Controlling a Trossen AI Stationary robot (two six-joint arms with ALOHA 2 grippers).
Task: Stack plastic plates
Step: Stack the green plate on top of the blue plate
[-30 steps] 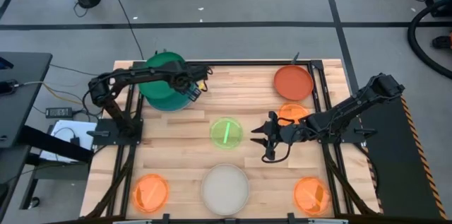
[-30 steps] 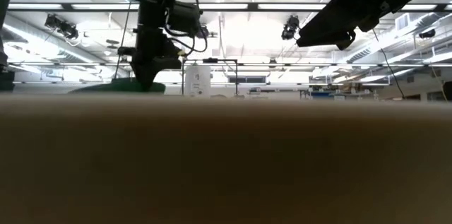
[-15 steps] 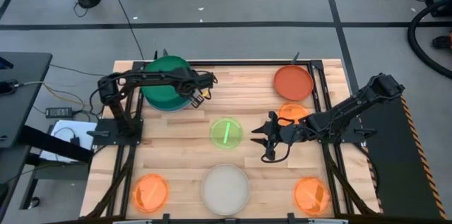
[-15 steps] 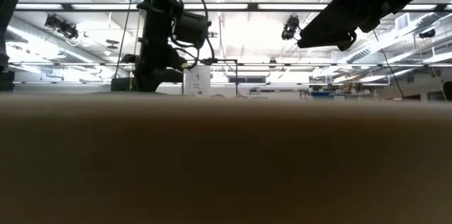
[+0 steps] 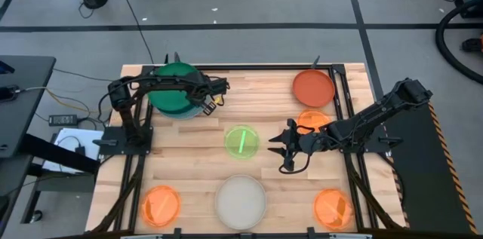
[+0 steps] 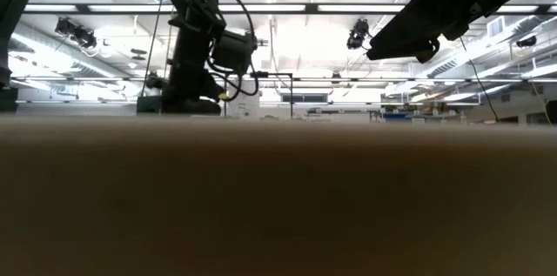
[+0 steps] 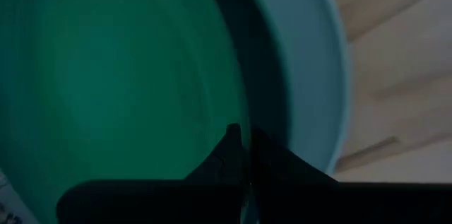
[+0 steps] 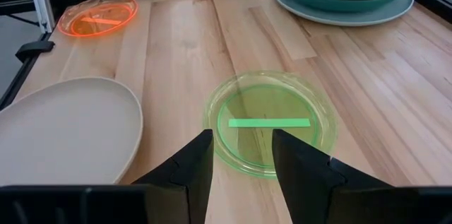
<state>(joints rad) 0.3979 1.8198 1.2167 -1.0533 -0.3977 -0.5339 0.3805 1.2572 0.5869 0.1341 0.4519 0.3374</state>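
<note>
Left gripper (image 5: 202,97) pinched on dark-green plate (image 5: 172,92), over light-blue plate (image 7: 321,75). Right gripper (image 8: 242,155) spread apart, hovering by neon-green plate (image 8: 269,123) mid-counter (image 5: 272,107).

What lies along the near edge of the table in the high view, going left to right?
Small orange plate → cream plate → second small orange plate.

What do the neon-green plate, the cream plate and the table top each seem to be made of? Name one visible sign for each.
Neon-green plate: probably clear-tinted plastic, since wood grain shows through it and its rim glints.
Cream plate: likely opaque plastic with a matte finish; nothing shows through.
Table top: pale wooden planks, with visible grain and seams.
</note>
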